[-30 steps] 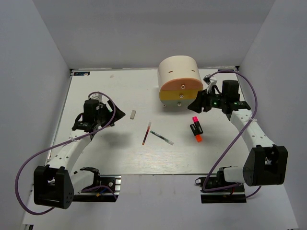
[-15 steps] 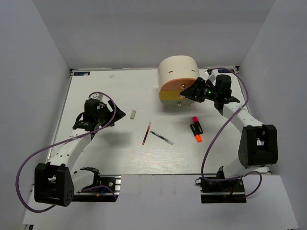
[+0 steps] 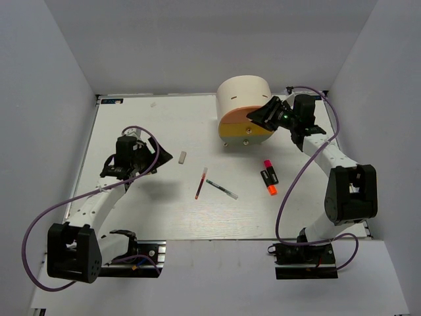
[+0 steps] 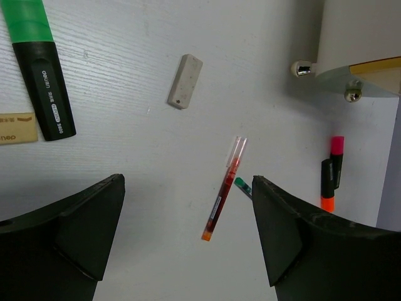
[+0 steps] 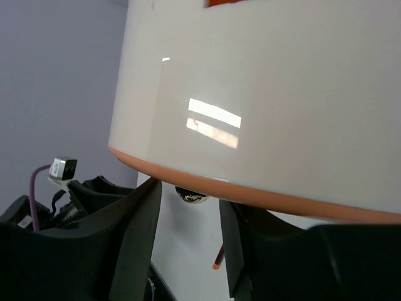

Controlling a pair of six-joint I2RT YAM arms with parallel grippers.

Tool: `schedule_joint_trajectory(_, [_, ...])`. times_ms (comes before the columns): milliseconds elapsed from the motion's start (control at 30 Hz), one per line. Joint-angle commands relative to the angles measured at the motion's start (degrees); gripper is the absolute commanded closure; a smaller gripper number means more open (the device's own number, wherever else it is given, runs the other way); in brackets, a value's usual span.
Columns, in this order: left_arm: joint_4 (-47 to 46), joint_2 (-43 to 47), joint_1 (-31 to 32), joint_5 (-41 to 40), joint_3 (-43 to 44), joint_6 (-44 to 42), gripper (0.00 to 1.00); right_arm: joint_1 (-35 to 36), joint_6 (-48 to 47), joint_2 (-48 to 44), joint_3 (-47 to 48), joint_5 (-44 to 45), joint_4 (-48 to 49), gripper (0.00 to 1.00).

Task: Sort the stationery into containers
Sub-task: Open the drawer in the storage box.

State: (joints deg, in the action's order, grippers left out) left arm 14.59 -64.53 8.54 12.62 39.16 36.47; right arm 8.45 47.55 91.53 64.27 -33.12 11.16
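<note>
red pen (image 4: 224, 189): tilted | eraser (image 4: 185, 81): up-left of it, apart | green highlighter (image 4: 41, 66): far left | pink and orange highlighters (image 4: 331, 172): right | organiser (image 4: 360, 37): upper right | left gripper (image 4: 187, 182): fingers spread, flanking it

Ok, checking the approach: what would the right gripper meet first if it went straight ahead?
Probably the knob of the orange drawer: it sits between the open jaws of the right gripper, though depth is unclear.

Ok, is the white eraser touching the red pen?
Apart. The left wrist view shows a stretch of table between the eraser and the red pen.
</note>
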Motion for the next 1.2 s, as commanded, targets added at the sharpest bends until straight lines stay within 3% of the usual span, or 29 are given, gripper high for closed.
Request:
schedule_joint_trajectory(0, [-1.41, -1.03, 0.08, 0.47, 0.22, 0.09, 0.08, 0.25, 3.16, 0.5, 1.12, 3.15, 4.4, 0.53])
schedule_joint_trajectory(300, [-4.22, -3.85, 0.6, 2.22, 1.27, 0.62, 0.08, 0.17, 2.73, -0.47, -1.07, 2.8, 5.1, 0.81])
schedule_joint_trajectory(533, [-4.75, -9.37, 0.61, 4.07, 3.99, 0.62, 0.09, 0.25, 1.06, -4.51, -5.55, 0.34, 2.29, 0.84])
schedule_joint_trajectory(667, [-6.76, -12.1, 0.61, 4.6, 5.31, 0.09, 0.09, 0.25, 0.53, -7.15, -9.94, -0.36, 0.97, 0.84])
schedule_joint_trajectory(1000, [-8.53, -23.08, 1.13, 8.03, 12.6, -2.37, 0.12, 0.08, 0.0, -9.87, -10.92, -0.71, -0.7, 0.84])
schedule_joint_trajectory(1167, [-5.28, -30.45, 2.44, 7.25, 18.84, -7.36, 0.1, 0.34, -0.53, -9.88, -11.45, -0.45, -0.96, 0.6])
